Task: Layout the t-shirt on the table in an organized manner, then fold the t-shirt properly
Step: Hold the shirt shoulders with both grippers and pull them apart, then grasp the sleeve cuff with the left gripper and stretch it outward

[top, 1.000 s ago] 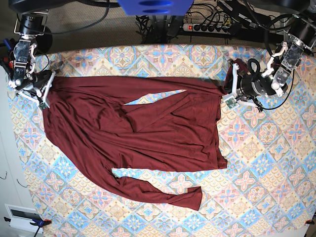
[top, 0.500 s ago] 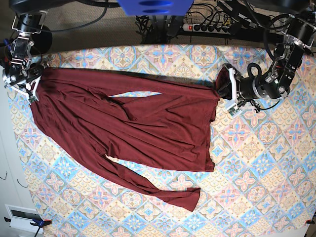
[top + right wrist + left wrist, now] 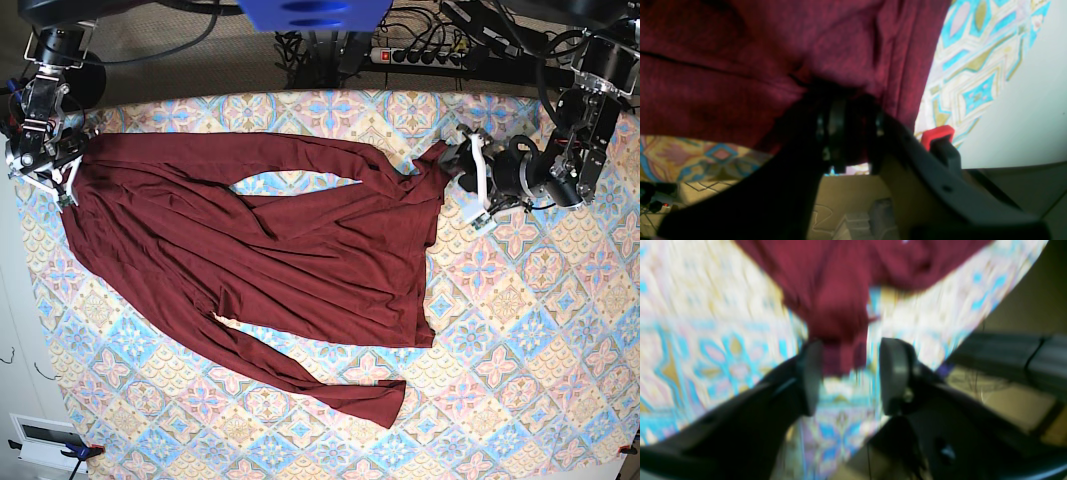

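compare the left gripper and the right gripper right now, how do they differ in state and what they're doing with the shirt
The left gripper has its jaws apart, a corner of the t-shirt lying loose between them; the right gripper is clamped shut on bunched fabric. In the base view the left gripper sits at the shirt's right corner, the right gripper at its far left edge. Both are well above the table.

The t-shirt (image 3: 270,260) lies spread across the table (image 3: 530,330).
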{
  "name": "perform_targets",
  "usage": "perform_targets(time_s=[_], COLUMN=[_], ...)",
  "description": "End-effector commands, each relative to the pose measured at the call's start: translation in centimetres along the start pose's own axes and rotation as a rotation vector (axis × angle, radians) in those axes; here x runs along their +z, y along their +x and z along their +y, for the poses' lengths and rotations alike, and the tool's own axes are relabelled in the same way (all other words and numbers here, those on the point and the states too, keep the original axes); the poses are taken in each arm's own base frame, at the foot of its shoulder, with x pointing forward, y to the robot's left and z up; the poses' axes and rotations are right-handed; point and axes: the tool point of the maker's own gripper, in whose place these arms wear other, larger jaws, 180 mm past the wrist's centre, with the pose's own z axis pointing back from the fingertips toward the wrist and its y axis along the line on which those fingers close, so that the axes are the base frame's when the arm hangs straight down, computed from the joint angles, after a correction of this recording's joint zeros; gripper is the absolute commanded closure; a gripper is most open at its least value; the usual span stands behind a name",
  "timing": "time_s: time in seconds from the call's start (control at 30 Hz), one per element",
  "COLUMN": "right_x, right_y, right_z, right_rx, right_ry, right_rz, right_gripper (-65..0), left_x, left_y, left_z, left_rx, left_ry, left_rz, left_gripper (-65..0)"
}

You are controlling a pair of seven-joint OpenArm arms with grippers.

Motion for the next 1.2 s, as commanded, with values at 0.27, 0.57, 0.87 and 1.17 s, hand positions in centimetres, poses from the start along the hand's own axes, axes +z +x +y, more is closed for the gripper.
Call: perform_targets(time_s=[0.27, 0.57, 0.87, 1.17], right_x=[0.8, 0.7, 0.8, 0.8], right_y=[0.5, 0.5, 0.6, 1.2], right_z=[-1.8, -1.7, -1.7, -1.7], right_rx=[-0.001, 0.0, 0.001, 0.001], right_ry=[-0.048, -0.046, -0.046, -0.046], right_rz=[-0.007, -0.007, -0.012, -0.05], right_gripper=[-9.4, -9.4, -9.4, -9.3], left_x=[3.0, -2.7, -5.0, -2.1], left_y=[0.3, -1.3, -5.1, -8.9], left_z=[4.2, 1.3, -1.4, -0.1], left_rx=[-0.021, -0.159, -0.334, -0.493], left_ry=[0.164, 0.189, 0.152, 0.117], left_rz=[0.004, 0.14, 0.314, 0.464], left_gripper=[-30.9, -30.9, -8.0, 0.0])
